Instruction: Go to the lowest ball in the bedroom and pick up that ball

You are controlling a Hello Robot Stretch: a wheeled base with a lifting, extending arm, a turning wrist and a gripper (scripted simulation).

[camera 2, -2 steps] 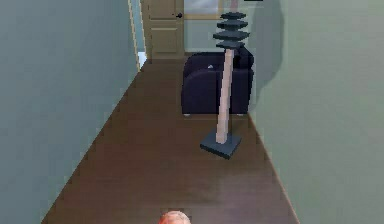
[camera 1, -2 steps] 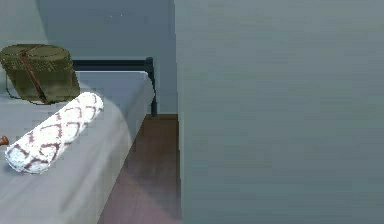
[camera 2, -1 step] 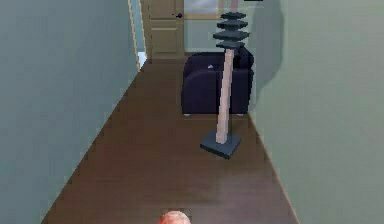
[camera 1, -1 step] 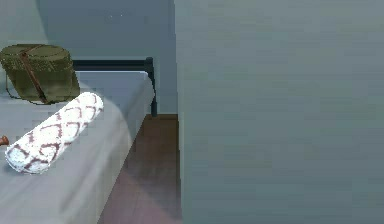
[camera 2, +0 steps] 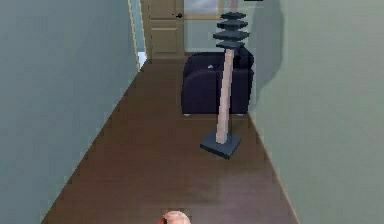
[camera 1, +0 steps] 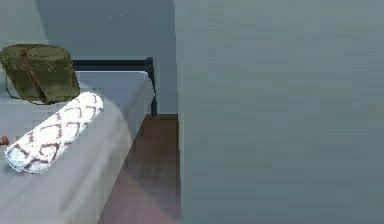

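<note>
A small round pinkish-brown thing (camera 2: pixel 176 217) lies on the brown floor at the arm side view's bottom edge, cut off by the frame; I cannot tell whether it is a ball. In the forward view a bed (camera 1: pixel 110 110) with a grey cover stands at the left. On it rest an olive green bag (camera 1: pixel 40 72) and a white bolster with a brown pattern (camera 1: pixel 57 132). A tiny reddish thing (camera 1: pixel 3 141) pokes in at that view's left edge, on the bed.
A grey wall (camera 1: pixel 285 110) rises close ahead on the forward view's right, with a narrow strip of brown floor (camera 1: pixel 150 175) beside the bed. In the arm side view a tall wooden stand with dark tiers (camera 2: pixel 227 90), a dark armchair (camera 2: pixel 205 85) and a door (camera 2: pixel 165 25) line a corridor.
</note>
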